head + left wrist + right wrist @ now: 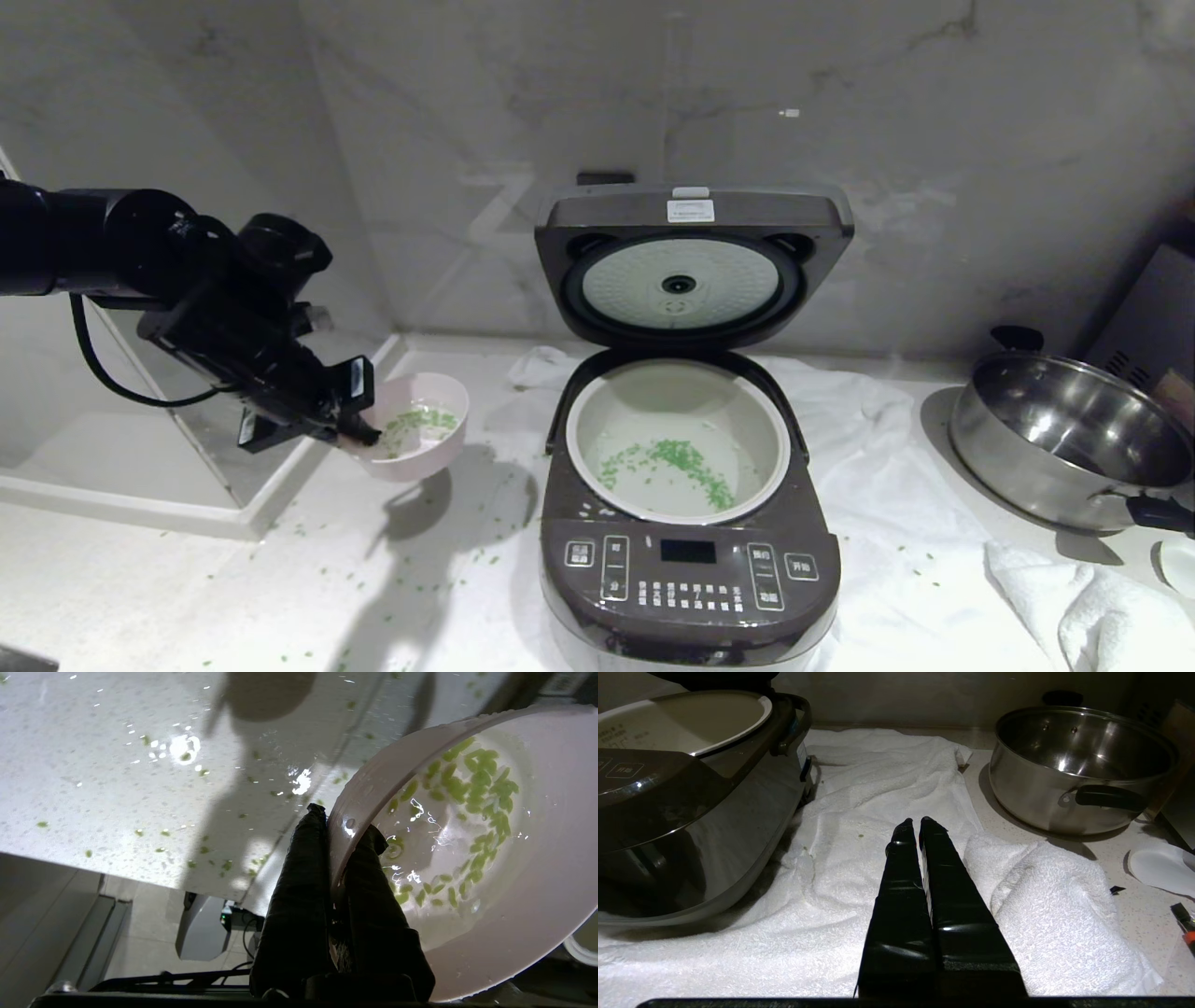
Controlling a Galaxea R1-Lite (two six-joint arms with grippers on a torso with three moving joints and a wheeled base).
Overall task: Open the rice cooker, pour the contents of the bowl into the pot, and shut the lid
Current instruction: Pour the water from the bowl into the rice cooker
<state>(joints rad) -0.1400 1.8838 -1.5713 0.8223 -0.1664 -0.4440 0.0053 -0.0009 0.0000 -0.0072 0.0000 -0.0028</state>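
Pale pink bowl [418, 427], seemingly wet, green bits [472, 798] inside, rim pinched by left gripper [359, 431].

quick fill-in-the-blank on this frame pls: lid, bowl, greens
1. The cooker lid stands ____.
2. The left gripper is shut on the rim of the ____.
3. Green bits lie in the pot, in the bowl and scattered over the ____.
4. The steel pan stands on the cooker's ____ side.

Missing words: open; bowl; counter; right
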